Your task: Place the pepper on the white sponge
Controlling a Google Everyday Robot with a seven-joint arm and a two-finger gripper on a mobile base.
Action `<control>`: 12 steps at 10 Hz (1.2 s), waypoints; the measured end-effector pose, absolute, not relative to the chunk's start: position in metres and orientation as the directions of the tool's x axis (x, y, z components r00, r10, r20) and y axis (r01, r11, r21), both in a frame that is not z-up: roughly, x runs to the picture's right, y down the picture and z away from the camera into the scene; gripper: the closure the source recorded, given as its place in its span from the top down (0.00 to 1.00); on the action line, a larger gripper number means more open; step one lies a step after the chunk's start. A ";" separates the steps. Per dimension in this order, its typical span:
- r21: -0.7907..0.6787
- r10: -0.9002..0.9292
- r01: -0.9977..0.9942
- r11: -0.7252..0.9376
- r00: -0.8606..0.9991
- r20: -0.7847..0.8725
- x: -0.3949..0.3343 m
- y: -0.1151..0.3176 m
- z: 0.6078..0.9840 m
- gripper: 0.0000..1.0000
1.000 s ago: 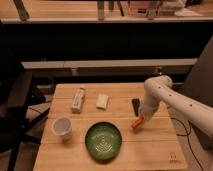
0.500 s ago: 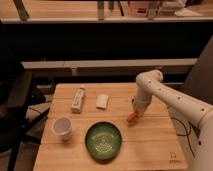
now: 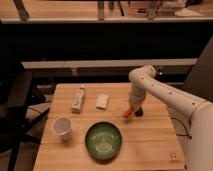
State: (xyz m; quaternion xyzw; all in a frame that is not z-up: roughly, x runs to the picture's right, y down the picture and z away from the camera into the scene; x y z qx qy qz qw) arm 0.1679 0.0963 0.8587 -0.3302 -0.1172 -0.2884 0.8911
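The red-orange pepper (image 3: pixel 128 113) hangs tilted from my gripper (image 3: pixel 133 108), just above the wooden table (image 3: pixel 150 145), right of centre. The gripper is shut on the pepper's upper end. The white sponge (image 3: pixel 102 100) lies flat on the table to the left of the pepper, about a hand's width away. My white arm (image 3: pixel 165 95) reaches in from the right.
A green plate (image 3: pixel 104 140) sits at the front middle. A white cup (image 3: pixel 62 127) stands at the front left. A white tube-like bottle (image 3: pixel 78 99) lies left of the sponge. A dark object (image 3: pixel 138 112) lies partly hidden behind the gripper.
My gripper has carried the pepper leftward and toward the back of the table, closer to the sponge. The other objects have not moved.
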 end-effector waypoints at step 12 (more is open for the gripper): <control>-0.442 -0.557 0.687 0.577 0.727 0.402 0.106 0.049 0.885 0.00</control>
